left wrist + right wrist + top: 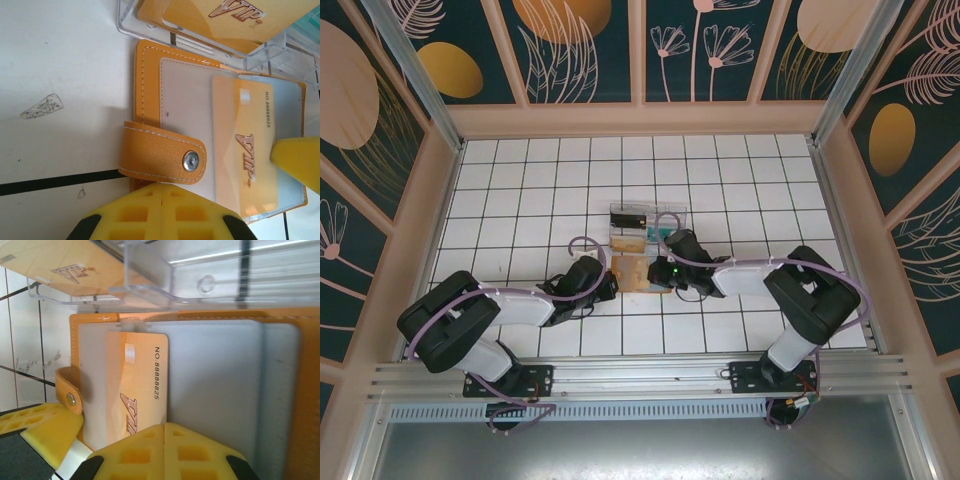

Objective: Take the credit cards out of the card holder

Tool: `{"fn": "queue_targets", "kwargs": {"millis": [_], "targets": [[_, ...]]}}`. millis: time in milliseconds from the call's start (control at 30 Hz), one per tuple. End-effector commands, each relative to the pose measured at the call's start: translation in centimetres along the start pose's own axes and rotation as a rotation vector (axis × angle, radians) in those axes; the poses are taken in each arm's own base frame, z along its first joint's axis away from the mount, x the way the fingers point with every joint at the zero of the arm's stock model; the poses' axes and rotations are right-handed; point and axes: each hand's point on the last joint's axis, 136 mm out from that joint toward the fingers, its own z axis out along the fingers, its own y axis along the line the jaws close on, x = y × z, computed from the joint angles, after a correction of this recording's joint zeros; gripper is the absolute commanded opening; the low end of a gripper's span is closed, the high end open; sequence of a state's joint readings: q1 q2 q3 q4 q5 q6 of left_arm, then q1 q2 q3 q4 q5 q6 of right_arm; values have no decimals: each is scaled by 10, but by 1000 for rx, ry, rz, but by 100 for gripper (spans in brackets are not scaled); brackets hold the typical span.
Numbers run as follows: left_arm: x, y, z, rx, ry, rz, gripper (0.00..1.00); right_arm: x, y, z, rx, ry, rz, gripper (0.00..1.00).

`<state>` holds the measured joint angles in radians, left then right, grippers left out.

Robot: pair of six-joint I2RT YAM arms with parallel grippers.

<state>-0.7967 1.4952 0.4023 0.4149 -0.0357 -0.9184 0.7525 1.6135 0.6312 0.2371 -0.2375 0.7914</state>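
The tan-orange card holder lies open on the white tiles, just in front of a clear tray. Its pale inner panels face up and its snap strap is folded over them. A gold VIP credit card sticks partway out of a pocket. My left gripper is shut, with its tip against the holder's near edge under the strap. My right gripper is shut too, and its tip rests about midway along that card's long edge. The card's edge sits between its fingers.
The clear compartmented tray touches the holder's far side and has gold VIP cards in it. Both arms meet at the middle of the tiled table. Low walls ring the table.
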Motion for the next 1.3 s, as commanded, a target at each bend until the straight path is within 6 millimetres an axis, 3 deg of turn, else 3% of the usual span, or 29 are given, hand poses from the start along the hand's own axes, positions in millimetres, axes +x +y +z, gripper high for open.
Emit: {"fn": "queue_targets", "kwargs": {"millis": [0,200,333,467,533,633,833,900,933,1133,1267], "targets": [[11,19,0,-78,46,2,0,-1,-5,-13,-5,-21,4,0],[8,14,-1,-65,38,8,0,-10,-3,-40,-5,-86,-43,0],[4,7,-3,-41,28,11,0,-19,10,-64,-29,-141,-123,0],[-5,-14,-10,48,5,14,0,-26,22,-81,-30,-172,-233,0],[-12,-23,-16,80,-23,14,12,-31,28,-88,-14,-187,-306,0],[-27,-26,-30,89,-96,-1,47,-42,41,-100,26,-237,-446,0],[-47,-7,-65,52,-256,-59,89,-46,78,-105,70,-299,-877,0],[-52,-1,-78,42,-301,-69,92,-46,84,-100,111,-288,-1011,0],[-54,4,-84,32,-324,-78,98,-48,85,-97,151,-281,-1075,0],[-60,24,-115,32,-447,-111,99,-59,88,-76,334,-187,-1364,0],[-59,32,-126,56,-487,-126,99,-57,99,-65,362,-151,-1514,0]]}}
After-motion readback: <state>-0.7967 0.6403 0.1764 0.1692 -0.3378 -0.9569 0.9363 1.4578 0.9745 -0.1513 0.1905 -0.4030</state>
